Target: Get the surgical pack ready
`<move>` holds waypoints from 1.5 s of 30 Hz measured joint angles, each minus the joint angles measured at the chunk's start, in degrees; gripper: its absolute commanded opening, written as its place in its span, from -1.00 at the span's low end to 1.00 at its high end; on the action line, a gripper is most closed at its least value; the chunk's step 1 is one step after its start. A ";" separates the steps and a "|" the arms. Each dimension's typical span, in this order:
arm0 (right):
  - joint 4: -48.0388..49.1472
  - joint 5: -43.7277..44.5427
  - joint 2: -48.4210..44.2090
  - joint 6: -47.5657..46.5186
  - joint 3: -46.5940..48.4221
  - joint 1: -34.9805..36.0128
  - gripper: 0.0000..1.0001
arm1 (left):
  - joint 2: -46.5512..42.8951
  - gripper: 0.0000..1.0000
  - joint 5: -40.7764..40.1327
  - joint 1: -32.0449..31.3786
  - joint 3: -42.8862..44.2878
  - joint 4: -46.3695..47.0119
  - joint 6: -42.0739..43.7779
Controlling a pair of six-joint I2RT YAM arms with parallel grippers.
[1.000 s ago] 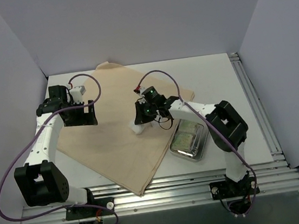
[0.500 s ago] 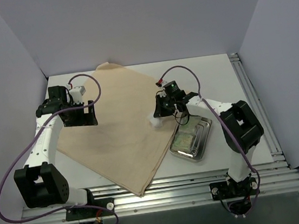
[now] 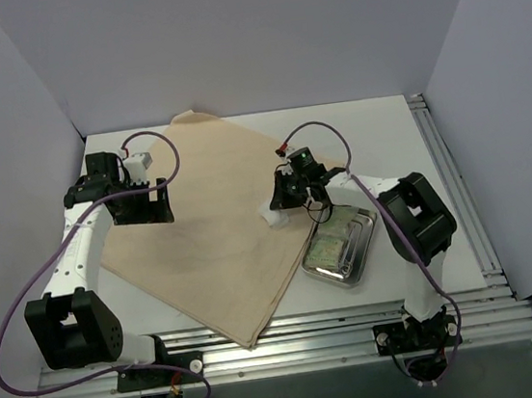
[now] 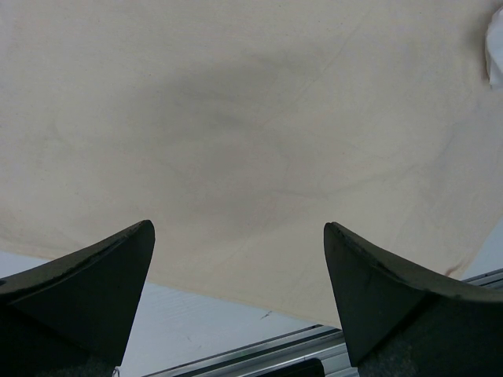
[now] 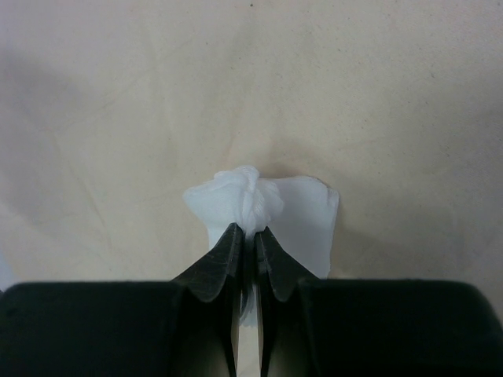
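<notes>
A large tan-beige cloth sheet lies spread across the table and fills both wrist views. My right gripper is shut on a bunched white gauze pad over the cloth's right part, just left of the steel tray. The tray sits at the cloth's right edge and holds a green packet. My left gripper is open and empty above the cloth's left part. The forceps are in the tray, beside the packet.
The table's metal rail runs along the front edge and another rail along the right side. Grey walls close in the left, back and right. The cloth's near corner reaches the front rail.
My right gripper carried the gauze pad from the cloth's middle to the right toward the tray, then settled slightly back left. The left arm has not moved.
</notes>
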 measured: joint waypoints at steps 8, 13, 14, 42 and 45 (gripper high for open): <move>-0.57 1.92 1.97 0.44 -1.46 0.00 -0.58 | 0.00 0.97 0.04 0.35 0.00 0.00 0.02; -2.25 4.68 1.29 -0.22 -1.42 0.02 -0.27 | 0.00 0.97 0.24 0.42 0.00 0.00 0.00; -2.97 5.18 1.01 -0.55 -1.33 0.07 -0.26 | 0.00 0.97 0.28 0.42 0.00 0.00 0.00; -4.15 6.73 2.95 -0.79 0.72 1.18 -0.32 | -0.17 0.97 0.50 0.83 0.00 -0.02 0.00; -3.30 6.19 2.95 -0.57 0.15 1.16 -0.62 | -0.20 0.97 0.59 0.92 0.00 -0.02 0.00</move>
